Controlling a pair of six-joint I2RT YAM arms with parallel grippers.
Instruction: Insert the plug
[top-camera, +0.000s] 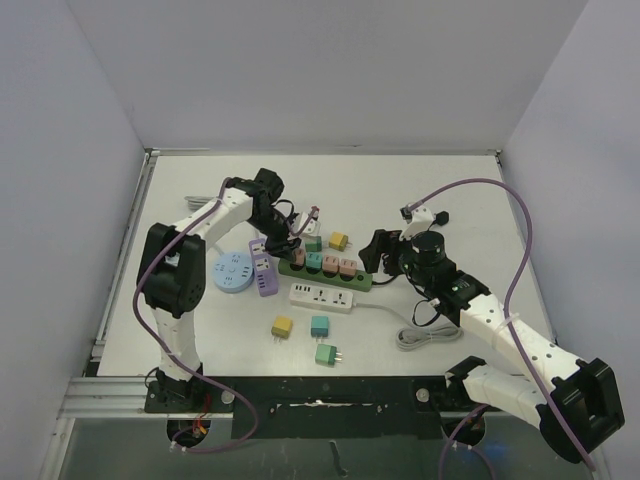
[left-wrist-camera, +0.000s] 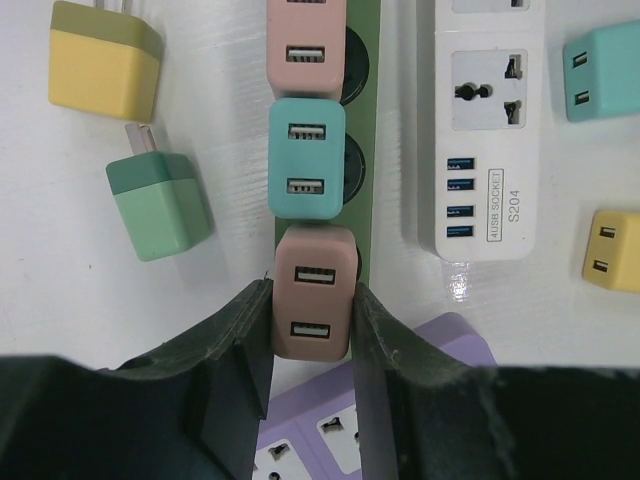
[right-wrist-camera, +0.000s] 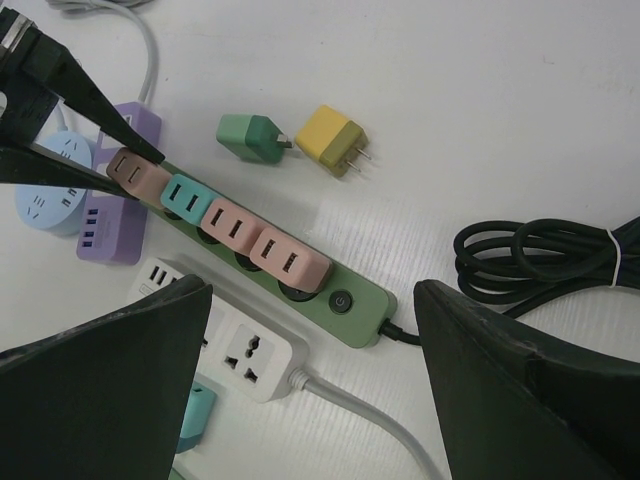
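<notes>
1. Left fingers (left-wrist-camera: 245, 370): black, pinching the brown-pink plug (left-wrist-camera: 314, 295), one finger against each of its long sides
2. Brown-pink plug: two USB ports facing up. It sits at the end socket of the green power strip (left-wrist-camera: 361, 215), the end away from the switch, in line with the row. How deep it is seated cannot be told
3. Same strip, other contents: teal plug (left-wrist-camera: 307, 158) just beside the held one, then first pink plug (right-wrist-camera: 232, 222) and second pink plug (right-wrist-camera: 290, 258); round switch (right-wrist-camera: 342, 300) at the far end
4. Right fingers (right-wrist-camera: 110, 390): spread wide, holding nothing, held over the switch end of the strip
5. Worktop (top-camera: 450, 200): white. It also carries the white power strip (top-camera: 322, 296) alongside the green one, purple power strip (top-camera: 264, 272), round blue socket (top-camera: 233, 272), black cable coil (right-wrist-camera: 540, 255) and grey cable bundle (top-camera: 425, 335)
6. Loose plugs: green plug (left-wrist-camera: 160, 205) and yellow plug (left-wrist-camera: 105, 70) near each other beyond the strip; near-side yellow plug (top-camera: 282, 327), near-side teal plug (top-camera: 320, 325) and near-side green plug (top-camera: 325, 354) between the white strip and the arm bases
</notes>
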